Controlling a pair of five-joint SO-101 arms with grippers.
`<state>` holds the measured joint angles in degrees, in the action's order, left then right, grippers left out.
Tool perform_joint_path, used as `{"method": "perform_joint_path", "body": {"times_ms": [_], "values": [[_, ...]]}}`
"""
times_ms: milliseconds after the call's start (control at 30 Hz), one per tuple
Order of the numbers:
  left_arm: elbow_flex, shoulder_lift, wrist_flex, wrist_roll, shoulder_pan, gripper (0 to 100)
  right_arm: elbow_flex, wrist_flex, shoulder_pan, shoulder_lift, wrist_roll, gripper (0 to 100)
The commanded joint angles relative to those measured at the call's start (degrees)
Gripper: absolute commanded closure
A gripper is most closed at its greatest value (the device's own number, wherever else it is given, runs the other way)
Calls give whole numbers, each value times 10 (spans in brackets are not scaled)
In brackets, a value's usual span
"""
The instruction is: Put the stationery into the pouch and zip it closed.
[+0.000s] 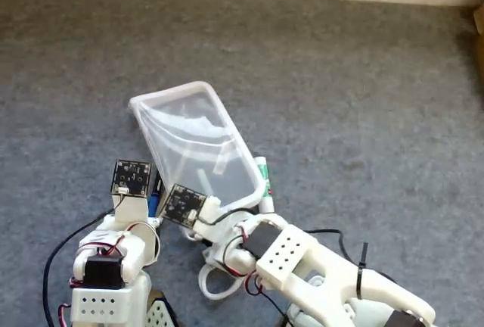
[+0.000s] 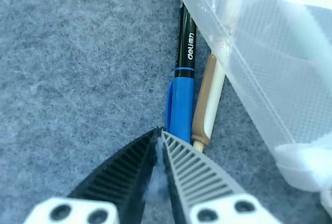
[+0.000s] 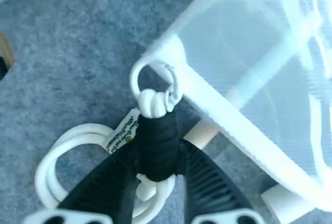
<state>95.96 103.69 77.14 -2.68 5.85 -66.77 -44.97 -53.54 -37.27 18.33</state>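
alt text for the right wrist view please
The right gripper is closed on the black zip pull, whose white knot and metal ring meet the translucent pouch. A white cord loop lies on grey felt.

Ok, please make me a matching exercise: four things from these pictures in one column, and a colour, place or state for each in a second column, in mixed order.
1. black pen
2. pouch
3. strap
4. cord

A. white, looped on the mat
B. clamped in the right end effector
C. see-through, lying flat
D. has a blue cap, lies outside the pouch

Pairs: 1-D, 2-C, 3-B, 4-A
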Motion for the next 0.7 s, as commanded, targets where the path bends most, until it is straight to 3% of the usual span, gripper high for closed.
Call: {"method": "perform_joint_path", "body": {"times_ms": [0, 267, 667], "values": [[11, 5, 4, 5, 4, 992, 4, 7, 22, -6, -5, 993], [11, 5, 4, 5, 4, 992, 5, -16, 29, -21, -6, 993], [11, 5, 4, 5, 4, 992, -25, -73, 29, -262, -33, 993]]}}
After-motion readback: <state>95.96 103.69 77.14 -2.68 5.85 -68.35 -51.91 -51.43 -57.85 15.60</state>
